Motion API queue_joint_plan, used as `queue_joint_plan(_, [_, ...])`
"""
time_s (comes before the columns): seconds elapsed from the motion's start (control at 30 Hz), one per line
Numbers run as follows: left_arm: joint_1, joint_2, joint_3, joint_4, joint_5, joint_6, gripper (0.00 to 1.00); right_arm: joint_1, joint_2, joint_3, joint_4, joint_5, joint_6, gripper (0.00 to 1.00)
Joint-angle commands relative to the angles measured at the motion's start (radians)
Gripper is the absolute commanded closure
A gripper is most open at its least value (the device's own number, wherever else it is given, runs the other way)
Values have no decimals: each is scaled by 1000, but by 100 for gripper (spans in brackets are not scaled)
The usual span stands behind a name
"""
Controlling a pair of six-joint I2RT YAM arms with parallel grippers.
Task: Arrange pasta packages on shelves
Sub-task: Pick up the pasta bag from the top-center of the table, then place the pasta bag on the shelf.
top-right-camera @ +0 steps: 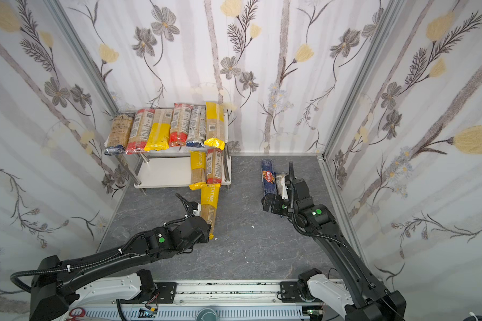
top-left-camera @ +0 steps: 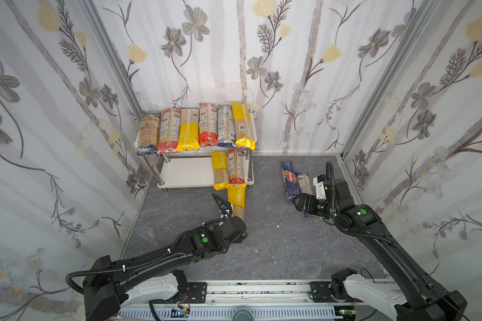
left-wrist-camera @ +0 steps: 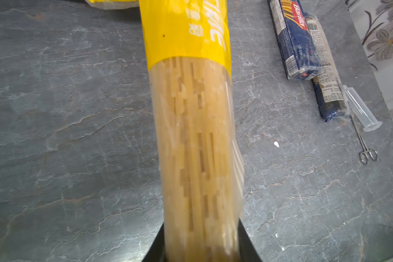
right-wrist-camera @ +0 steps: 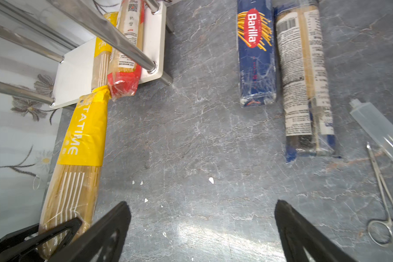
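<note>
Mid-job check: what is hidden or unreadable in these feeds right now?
Lower shelf: rear hidden under the upper board in both top views.
Clear-wrapped packet: near end behind the right arm in both top views.
Held yellow packet: far end cut off by the left wrist view's edge.
Top-row packets: print too small.

The right gripper (right-wrist-camera: 201, 203) gapes over the grey bench (right-wrist-camera: 191, 124), facing a blue Barilla packet (right-wrist-camera: 255, 56) beside a white-labelled packet (right-wrist-camera: 304, 79), with a yellow packet (right-wrist-camera: 82, 147) off to one side.
</note>
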Motion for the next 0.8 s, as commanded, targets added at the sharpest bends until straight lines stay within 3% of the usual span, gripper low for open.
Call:
queue_joint_plan(0.0, [35,-37,-2,67,-95,-11,100,36,38,33,74,10,24,0])
queue_joint_plan(0.2, [196,-92,14,67,-71,84,100,101,100,77,99,16,50,0])
queue_joint_plan(0.43, [411,-56,60,93,20,267,100,132,142,125,110,27,68,0])
queue_joint_plan(0.77, [715,70,100,274,250,478,100,151,238,218,126,31,83,0])
